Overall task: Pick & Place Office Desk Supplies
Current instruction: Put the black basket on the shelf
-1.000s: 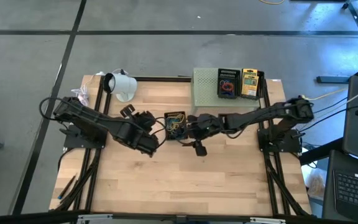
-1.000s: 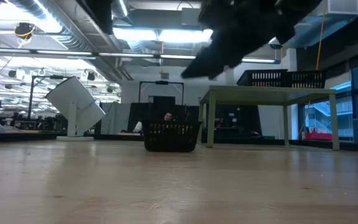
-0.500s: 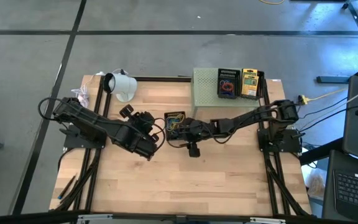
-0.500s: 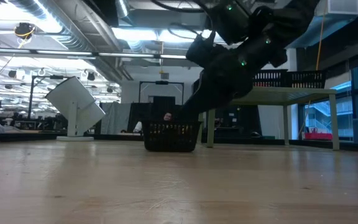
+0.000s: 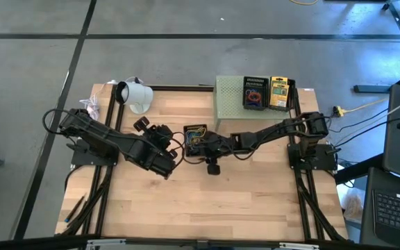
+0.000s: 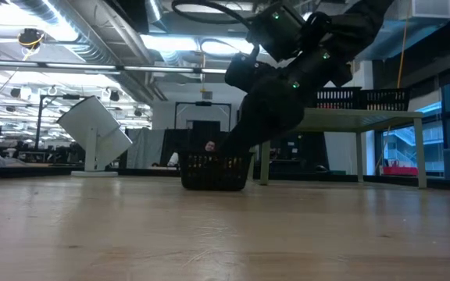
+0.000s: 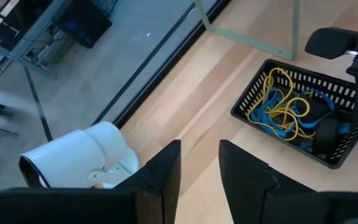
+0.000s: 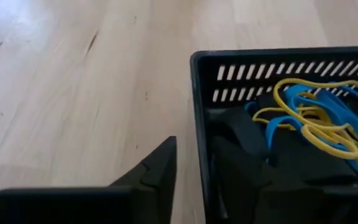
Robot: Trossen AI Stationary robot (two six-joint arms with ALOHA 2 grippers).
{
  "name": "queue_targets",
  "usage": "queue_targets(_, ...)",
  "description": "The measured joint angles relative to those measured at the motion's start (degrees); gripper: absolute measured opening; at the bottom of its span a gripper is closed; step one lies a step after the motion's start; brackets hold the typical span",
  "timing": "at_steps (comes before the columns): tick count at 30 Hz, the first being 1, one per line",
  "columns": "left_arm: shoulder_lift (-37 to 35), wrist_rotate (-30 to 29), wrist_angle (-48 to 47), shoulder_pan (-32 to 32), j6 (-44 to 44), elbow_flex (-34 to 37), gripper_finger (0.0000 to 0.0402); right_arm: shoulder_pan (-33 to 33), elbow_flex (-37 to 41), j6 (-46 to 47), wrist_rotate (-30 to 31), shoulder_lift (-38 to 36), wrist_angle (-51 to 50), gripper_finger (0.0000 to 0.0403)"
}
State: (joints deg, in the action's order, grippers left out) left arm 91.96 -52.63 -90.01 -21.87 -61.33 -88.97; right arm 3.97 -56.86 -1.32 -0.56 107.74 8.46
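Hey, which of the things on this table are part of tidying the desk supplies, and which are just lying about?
Part of the job:
- rubber bands in the black basket
- second basket
- yellow multimeter
- right pincer, straddling the black basket's wall

Just lying about:
- white lamp
- green stand

Rubber bands [image 7: 289, 115] lie in the basket [image 7: 252, 99], between the white lamp [image 5: 135, 94] and stand [image 5: 228, 97].
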Motion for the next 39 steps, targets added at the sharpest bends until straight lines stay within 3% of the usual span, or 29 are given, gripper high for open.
queue_targets(6, 0.0, 0.0, 0.0, 0.0, 0.1, 0.0, 0.0102, -0.1, 0.0, 0.9, 0.3, 0.4, -1.6, 0.0062)
queue_targets(13, 0.0, 0.0, 0.0, 0.0, 0.6, 0.0, 0.0102, -0.3, -0.2, 0.8, 3.4, 1.9, -1.7, 0.0051)
queue_targets(19, 0.0, 0.0, 0.0, 0.0, 0.6, 0.0, 0.0102, -0.3, -0.2, -1.0, 3.1, 1.9, -2.2, 0.0009)
queue_targets(24, 0.0, 0.0, 0.0, 0.0, 0.6, 0.0, 0.0102, -0.3, -0.2, -1.3, 2.9, 1.6, -3.1, 0.0005)
queue_targets(30, 0.0, 0.9, 0.0, -0.3, 0.6, 0.0, 0.0102, 0.7, -0.2, -2.1, 2.5, -4.0, -7.5, 0.0003)
queue_targets(39, 0.0, 1.4, 0.0, -2.0, 0.6, 0.0, 0.0102, 1.7, -0.2, -5.4, 2.6, -19.8, -14.6, 0.0001)
